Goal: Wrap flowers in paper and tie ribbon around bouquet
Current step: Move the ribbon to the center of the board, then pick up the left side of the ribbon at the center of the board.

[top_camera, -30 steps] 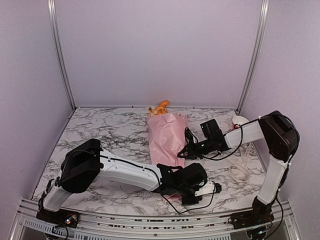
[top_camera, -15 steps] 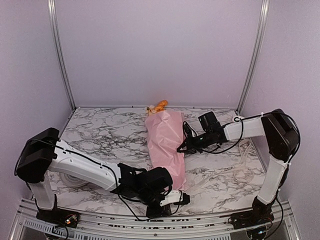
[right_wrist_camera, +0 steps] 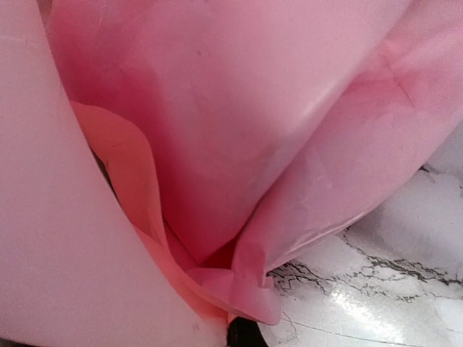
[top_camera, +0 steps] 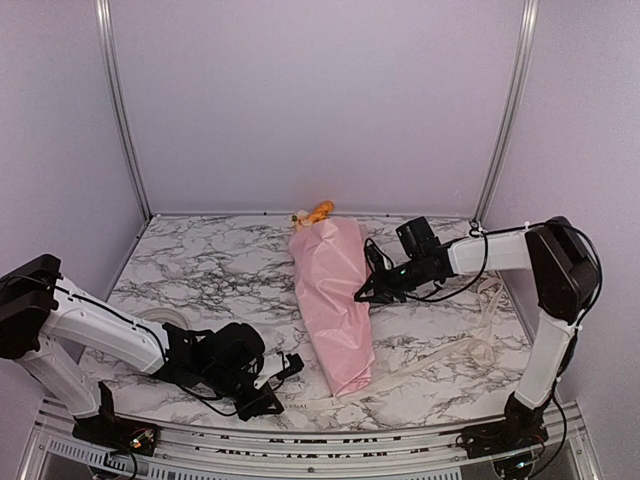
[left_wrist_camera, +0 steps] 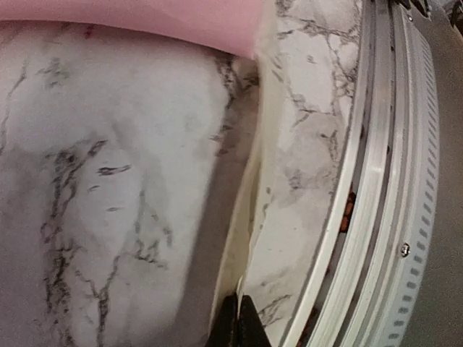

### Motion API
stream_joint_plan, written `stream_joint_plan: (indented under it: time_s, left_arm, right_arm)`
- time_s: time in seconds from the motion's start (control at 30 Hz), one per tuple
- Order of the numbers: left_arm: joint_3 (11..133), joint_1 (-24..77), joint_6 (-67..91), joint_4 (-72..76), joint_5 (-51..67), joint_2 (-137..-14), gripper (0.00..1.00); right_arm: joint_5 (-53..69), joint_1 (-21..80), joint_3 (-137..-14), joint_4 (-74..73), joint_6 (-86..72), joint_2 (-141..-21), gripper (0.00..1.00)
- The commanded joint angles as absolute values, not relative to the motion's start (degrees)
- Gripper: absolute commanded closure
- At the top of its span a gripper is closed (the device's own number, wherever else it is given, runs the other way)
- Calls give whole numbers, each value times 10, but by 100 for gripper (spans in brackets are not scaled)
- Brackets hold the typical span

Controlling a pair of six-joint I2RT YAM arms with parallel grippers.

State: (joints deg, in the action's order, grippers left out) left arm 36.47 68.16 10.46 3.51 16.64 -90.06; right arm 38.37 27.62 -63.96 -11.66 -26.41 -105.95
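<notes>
Having swung leftward along the near edge since a second ago, the left tool (top_camera: 285, 366) is now clenched on the ribbon (left_wrist_camera: 249, 210), which seems drawn out behind it. The bouquet (top_camera: 335, 300) lies mid-counter (top_camera: 210, 270), slightly turned; the right tool (top_camera: 362, 294) still pinches its paper (right_wrist_camera: 217, 144).

Close view of crinkled pale pink paper (right_wrist_camera: 239, 123) filling nearly the whole picture in soft, overlapping folds. A deeper orange-pink inner layer curls along the left. The folds gather to a pinched corner at bottom centre, right at the dark tip of the right gripper (right_wrist_camera: 244, 335), whose jaws are closed. Glossy white marble table (right_wrist_camera: 376, 289) with grey veins shows at lower right.
</notes>
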Motion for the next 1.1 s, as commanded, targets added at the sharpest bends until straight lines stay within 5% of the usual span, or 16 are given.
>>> stream_joint_plan:
  time_s: [0.0,0.47,0.87,1.07]
  left_arm:
    - [342,639,169,58,88,-872,100]
    - [447,458,177,38,-250,-852,100]
    - [596,412,37,-49,-392,-779,100]
    - [617,407,2,-42,-343,-714,100]
  right_arm:
    - [399,272,-668,-137,-258,-1031,100]
    - [399,272,-584,-133,-253,-991,100]
    - [416,272,-487,-77,-261,-997,100]
    - [414,275,-488,-73,-257,-1008,100]
